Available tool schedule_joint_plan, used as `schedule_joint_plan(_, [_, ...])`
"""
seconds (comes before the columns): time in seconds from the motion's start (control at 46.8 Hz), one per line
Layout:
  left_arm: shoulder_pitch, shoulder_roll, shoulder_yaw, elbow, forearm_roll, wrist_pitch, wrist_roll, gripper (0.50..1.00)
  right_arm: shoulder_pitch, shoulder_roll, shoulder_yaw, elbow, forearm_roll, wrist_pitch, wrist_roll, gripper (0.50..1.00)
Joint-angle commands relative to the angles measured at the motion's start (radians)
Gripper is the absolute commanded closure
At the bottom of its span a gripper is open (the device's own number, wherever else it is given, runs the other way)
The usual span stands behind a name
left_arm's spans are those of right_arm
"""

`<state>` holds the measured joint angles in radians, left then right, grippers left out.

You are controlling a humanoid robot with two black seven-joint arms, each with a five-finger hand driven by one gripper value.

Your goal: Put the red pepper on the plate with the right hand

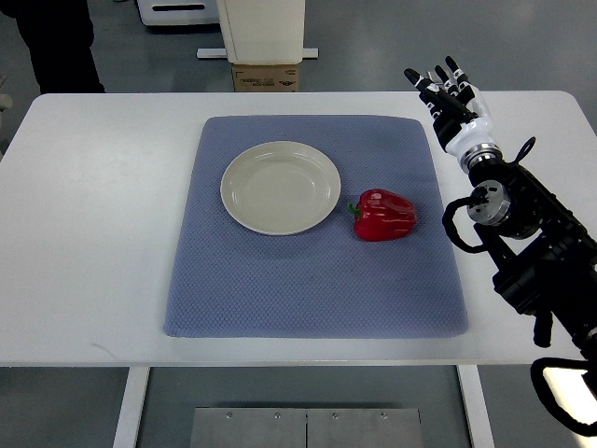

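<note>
Robot hand: the right robot hand [446, 89] sits at the upper right of the frame, over the bare desk [112, 233] just past the mat's upper right corner; its arm enters from the lower right edge. Fingers are spread and extended toward the top of the frame, holding nothing.
Left arm: not in view.
Key relation: the red pepper [383, 215] lies down and to the left of the robot hand, well apart from it, with no object between them. As a judgement, the reach must travel toward the frame centre and descend.
Red pepper: rests on its side on the blue mat [308, 289], right of centre. Its long axis runs roughly left to right, with the green stem [354, 209] pointing left toward the plate.
Plate: the pale round plate [280, 187] sits on the mat's upper middle, empty, just beside the pepper on its left; the two appear apart, not touching.
Stage: judged from the layout, the grasp has not begun and the pepper is untouched.
Surroundings: a cardboard box [266, 77] stands beyond the desk's far edge at top centre, under a pale machine base.
Writing: dark print shows on the box but is too small to read; no brand is legible anywhere.
</note>
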<state>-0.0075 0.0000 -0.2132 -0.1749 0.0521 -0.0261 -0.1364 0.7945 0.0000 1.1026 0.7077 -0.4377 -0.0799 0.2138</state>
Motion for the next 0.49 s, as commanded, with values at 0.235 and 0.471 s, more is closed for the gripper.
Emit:
schedule_joint_plan(0.235, [-0.006, 0.000, 0.000, 0.000, 0.000, 0.000, -0.002, 0.500, -0.001, 0.000, -0.102, 0.001, -0.001, 0.000, 0.006, 0.500])
schedule_joint_plan(0.471, [-0.002, 0.000, 0.000, 0.000, 0.000, 0.000, -0.002, 0.500, -0.003, 0.000, -0.107, 0.001, 0.001, 0.000, 0.006, 0.500])
